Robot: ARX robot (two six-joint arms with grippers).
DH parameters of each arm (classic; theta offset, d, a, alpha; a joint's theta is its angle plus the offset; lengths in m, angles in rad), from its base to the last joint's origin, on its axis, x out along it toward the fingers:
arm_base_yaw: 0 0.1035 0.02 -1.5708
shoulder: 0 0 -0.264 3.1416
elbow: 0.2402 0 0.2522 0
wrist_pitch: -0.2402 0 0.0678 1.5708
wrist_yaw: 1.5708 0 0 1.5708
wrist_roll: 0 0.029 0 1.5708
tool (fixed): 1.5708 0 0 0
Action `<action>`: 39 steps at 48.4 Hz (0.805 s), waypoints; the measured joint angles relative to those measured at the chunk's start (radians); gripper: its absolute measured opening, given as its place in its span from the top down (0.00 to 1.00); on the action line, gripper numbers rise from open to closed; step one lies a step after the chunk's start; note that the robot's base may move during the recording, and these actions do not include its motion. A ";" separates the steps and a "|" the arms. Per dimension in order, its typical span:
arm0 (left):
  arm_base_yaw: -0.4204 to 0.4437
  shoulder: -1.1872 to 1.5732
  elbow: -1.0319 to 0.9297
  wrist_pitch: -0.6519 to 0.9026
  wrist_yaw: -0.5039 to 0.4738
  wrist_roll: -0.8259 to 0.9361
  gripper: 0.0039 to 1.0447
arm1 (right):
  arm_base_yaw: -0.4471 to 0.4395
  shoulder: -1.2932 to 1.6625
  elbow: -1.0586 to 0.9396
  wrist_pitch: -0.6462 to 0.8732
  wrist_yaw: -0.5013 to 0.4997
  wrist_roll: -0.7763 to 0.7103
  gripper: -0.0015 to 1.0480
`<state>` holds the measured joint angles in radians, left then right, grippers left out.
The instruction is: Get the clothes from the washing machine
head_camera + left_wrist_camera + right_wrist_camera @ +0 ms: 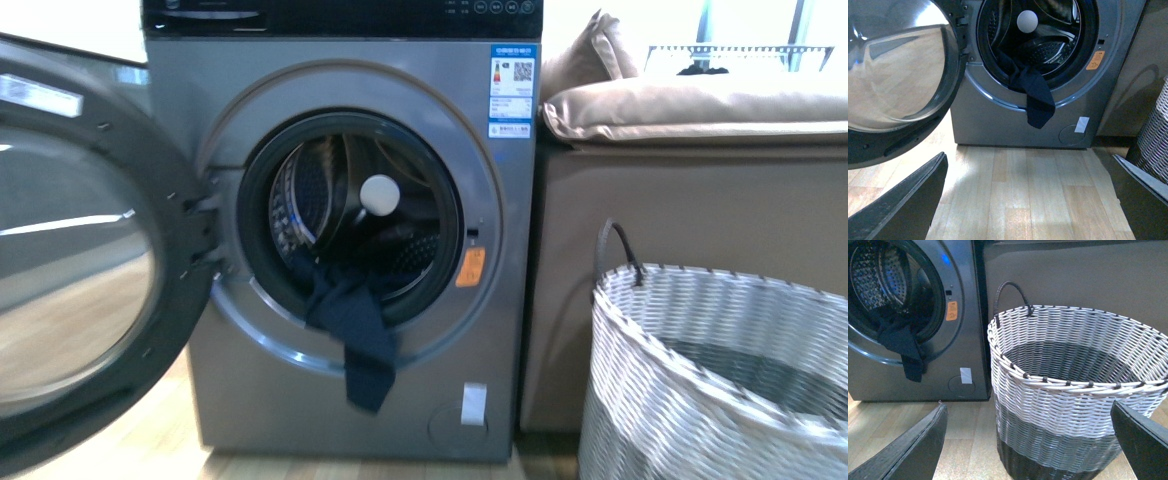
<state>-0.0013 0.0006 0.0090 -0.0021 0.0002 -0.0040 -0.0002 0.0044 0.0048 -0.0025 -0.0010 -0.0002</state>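
Soft, plain dark navy clothes [352, 330], limp and creased, unpatterned. Draped over the lower lip of the round opening of the washing machine [300, 400], upper part inside the drum [300, 195], the rest dangling down the front panel. Long axis near vertical, free end pointing at the floor [1023, 190], slanting slightly toward the basket side.

Perforated shiny steel in the drum, with a smooth white ball [380, 194] toward the back. Brushed grey metal casing, glossy black top panel. Round door [90, 250] swung wide open on the robot's left, dark rim around a domed glass bowl.

Blue-white label [512, 90] with a QR code at the upper corner, print too small to read. Orange sticker [470, 268] just beside the door seal, illegible. Blank white sticker [474, 403] touching a round flap low down.

Round woven basket [700, 400] near the machine's right side: white band, grey band, dark base, dark loop handle [1010, 292]. Beige padded sofa [700, 110] behind. Pale wood planks underfoot.

Left gripper [1028, 156] spread wide, holding nothing. Right gripper [1028, 404] likewise spread, empty.
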 joint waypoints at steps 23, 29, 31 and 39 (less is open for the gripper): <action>0.000 0.001 0.000 0.000 0.000 0.000 0.06 | 0.000 0.000 0.000 0.000 0.000 0.000 0.07; 0.000 -0.001 0.000 0.000 0.000 0.000 0.06 | 0.000 0.000 0.000 0.000 0.000 0.000 0.07; 0.000 0.001 0.000 0.000 0.001 0.000 0.06 | 0.000 0.000 0.000 0.000 0.002 0.000 0.07; 0.000 0.000 0.000 -0.001 0.000 0.000 0.06 | 0.000 0.000 0.000 0.000 0.000 0.000 0.07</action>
<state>-0.0013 0.0010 0.0090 -0.0029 0.0002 -0.0040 0.0002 0.0044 0.0048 -0.0025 -0.0010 -0.0002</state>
